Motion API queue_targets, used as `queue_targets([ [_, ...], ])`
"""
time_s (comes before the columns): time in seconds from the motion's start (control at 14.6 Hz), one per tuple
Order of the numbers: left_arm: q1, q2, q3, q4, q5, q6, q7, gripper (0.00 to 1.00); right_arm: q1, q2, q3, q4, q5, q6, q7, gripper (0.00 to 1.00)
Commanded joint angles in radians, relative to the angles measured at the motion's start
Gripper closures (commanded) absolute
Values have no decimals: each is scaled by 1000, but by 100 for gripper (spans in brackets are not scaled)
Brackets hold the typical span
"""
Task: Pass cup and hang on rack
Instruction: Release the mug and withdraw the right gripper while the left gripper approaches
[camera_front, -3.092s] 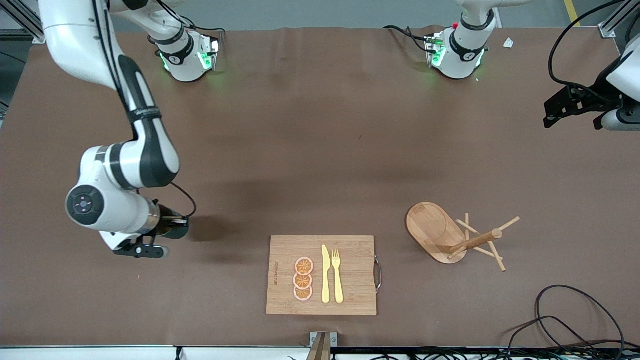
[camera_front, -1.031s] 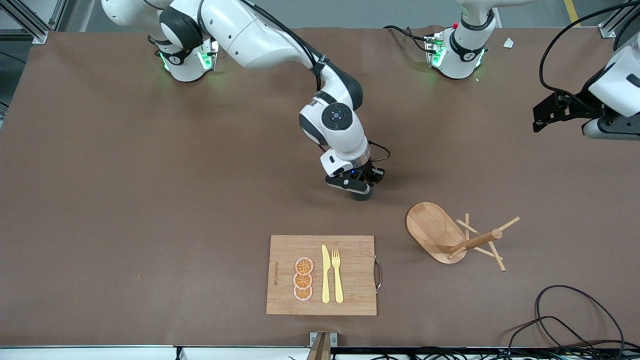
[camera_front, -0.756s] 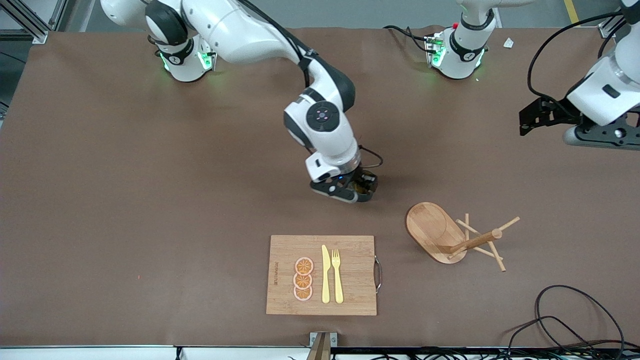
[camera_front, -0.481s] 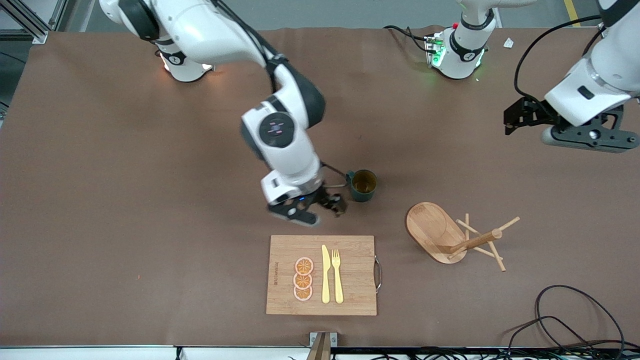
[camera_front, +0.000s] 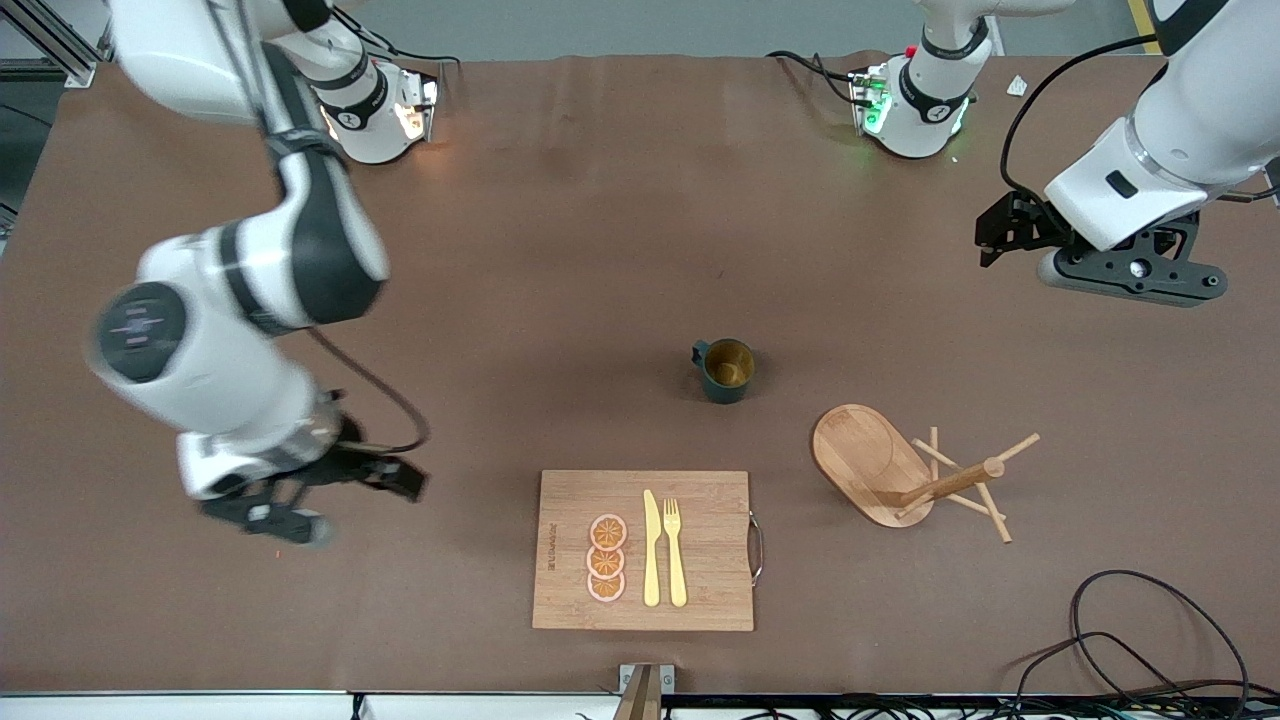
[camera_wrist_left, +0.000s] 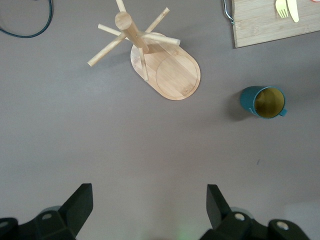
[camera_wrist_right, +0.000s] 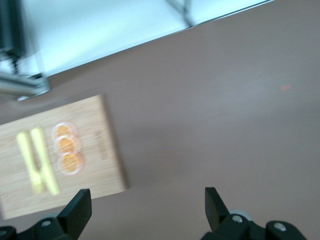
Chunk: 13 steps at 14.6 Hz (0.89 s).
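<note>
Right gripper (camera_front: 340, 490) has let go of the cup (camera_front: 727, 370) and swung off toward the right arm's end of the table; fingers spread, nothing between them. Cup stands upright and alone mid-table, farther from the front camera than the cutting board (camera_front: 642, 550), near the rack (camera_front: 905, 470) but not touching.

Left gripper (camera_front: 1010, 230) is over bare table toward the left arm's end, jaws wide, empty. In the left wrist view cup (camera_wrist_left: 263, 102) and rack (camera_wrist_left: 165, 70) both show. Left arm looks nearer, so pickup is probably its job.

Cup: dark teal, glazed, ochre inside, small handle pointing toward the right arm's end. Rack: pale wood, oval base, thin round pegs.
</note>
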Motion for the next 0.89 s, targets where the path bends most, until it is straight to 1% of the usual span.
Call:
queue_targets([
  [0.0,-5,8,-7,8,21,-6,-14,0,-106,-109,23,-143,-17,-2,-140,0],
  [0.27,-19,19,-9,9,21,-6,-19,0,-255,-232,23,-263,-17,-7,-418,0],
  [0.41,-31,19,-15,11,19,-6,-90,0,-300,-317,23,-356,-17,-8,-506,0],
  [0.55,-74,24,-15,11,19,-3,-193,0,-300,-429,21,-471,-39,-4,-508,0],
  [0.69,-124,62,-15,24,38,-3,-290,0,-297,-526,24,-550,-59,-10,-506,0],
  [0.76,-158,83,-16,24,71,-2,-340,0,-296,-574,24,-588,-59,-17,-506,0],
  [0.82,-202,109,-17,26,111,3,-396,0,-294,-601,26,-608,-60,-19,-508,0],
])
